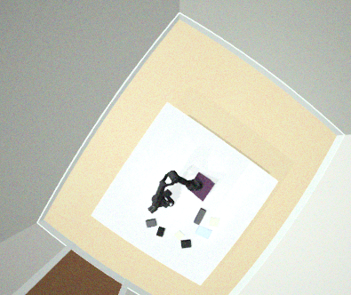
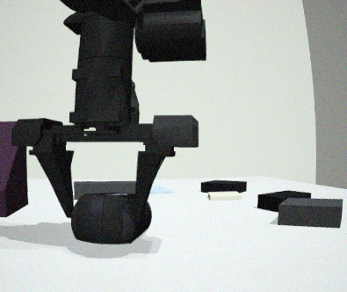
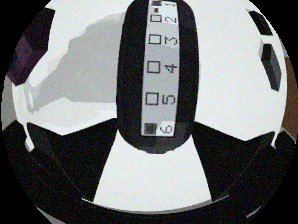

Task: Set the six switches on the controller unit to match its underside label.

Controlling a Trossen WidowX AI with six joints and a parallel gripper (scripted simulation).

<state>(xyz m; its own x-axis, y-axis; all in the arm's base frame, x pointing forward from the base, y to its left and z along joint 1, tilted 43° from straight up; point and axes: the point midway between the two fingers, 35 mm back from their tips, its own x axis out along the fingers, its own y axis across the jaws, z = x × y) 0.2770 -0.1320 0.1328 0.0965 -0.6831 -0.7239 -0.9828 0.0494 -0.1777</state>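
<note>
The controller unit (image 2: 104, 226) (image 3: 131, 75) is upside down and held a little above the bench, with its shadow apart below it. Its rockers face down and are hidden. The label (image 3: 161, 54) faces up in the wrist view: squares 2, 3, 4 and 5 are empty and square 6 is filled; square 1, cut by the top edge, looks dark. My gripper (image 2: 106, 215) (image 3: 155, 125) is shut on the unit, one finger on each long side near the number 6 end.
A purple block (image 1: 205, 187) (image 2: 3, 158) stands by the arm's base. A long dark grey block (image 1: 200, 216) (image 2: 104, 189), another grey block (image 1: 151, 223) (image 2: 310, 214), black blocks (image 1: 161, 231) (image 1: 186, 243), pale pads (image 1: 214, 221) (image 1: 179, 235) and a light blue sheet (image 1: 203, 231) lie about.
</note>
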